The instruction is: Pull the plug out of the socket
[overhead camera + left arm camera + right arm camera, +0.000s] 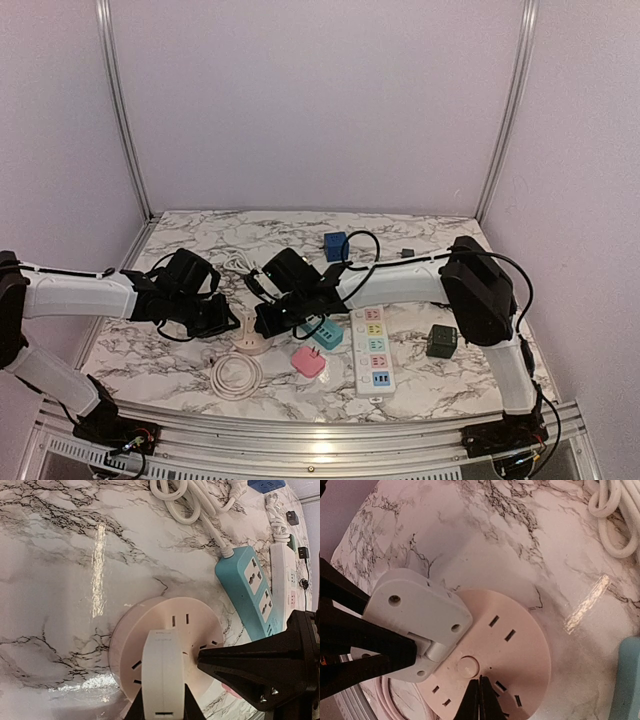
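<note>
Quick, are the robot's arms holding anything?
Left end effector: closed on the white rectangular plastic plug.
Right end effector: closed, empty, tips on the round pale pink plastic socket.

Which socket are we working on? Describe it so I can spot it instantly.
On the marble table, look left of centre, where the left gripper and right gripper meet. There sits the round socket, a pale pink disc carrying a white plug. Its neighbours, the teal strip and the long white strip, are rectangular.
</note>
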You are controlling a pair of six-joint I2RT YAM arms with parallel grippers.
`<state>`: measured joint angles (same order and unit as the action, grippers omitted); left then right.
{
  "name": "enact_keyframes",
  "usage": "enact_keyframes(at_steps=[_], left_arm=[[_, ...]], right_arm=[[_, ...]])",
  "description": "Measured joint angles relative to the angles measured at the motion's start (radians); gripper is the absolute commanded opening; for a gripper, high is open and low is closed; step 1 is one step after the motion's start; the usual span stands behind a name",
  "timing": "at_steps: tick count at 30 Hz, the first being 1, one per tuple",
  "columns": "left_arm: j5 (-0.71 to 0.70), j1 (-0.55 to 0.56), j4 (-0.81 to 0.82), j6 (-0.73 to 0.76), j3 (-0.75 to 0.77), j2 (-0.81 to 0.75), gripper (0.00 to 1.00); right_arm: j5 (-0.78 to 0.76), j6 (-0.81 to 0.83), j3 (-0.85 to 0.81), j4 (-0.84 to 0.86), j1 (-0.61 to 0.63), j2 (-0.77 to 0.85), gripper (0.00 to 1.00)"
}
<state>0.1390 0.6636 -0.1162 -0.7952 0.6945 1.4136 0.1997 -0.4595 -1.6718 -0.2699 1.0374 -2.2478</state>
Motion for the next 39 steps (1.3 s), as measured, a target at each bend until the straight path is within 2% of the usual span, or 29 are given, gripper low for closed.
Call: enact_keyframes(at_steps=[12,21,39], left_arm=[[0.059,-0.032,0.005,0.011,-0.007,-0.008,0.0],[0.138,-0.078,0.13,-0.013,-0.103,-0.051,0.0],[0.237,-0.101,0.35,-0.092,-0.214,-0.074,0.0]], right_arm=[[-0.044,0.017,-0.047,-0.031,0.006,-0.024,0.02],[-0.079,0.025,-0.067,-0.039,0.014,-0.036,0.02],[-0.109,0.026,-0.078,-0.047,0.019,-0.037,0.02]])
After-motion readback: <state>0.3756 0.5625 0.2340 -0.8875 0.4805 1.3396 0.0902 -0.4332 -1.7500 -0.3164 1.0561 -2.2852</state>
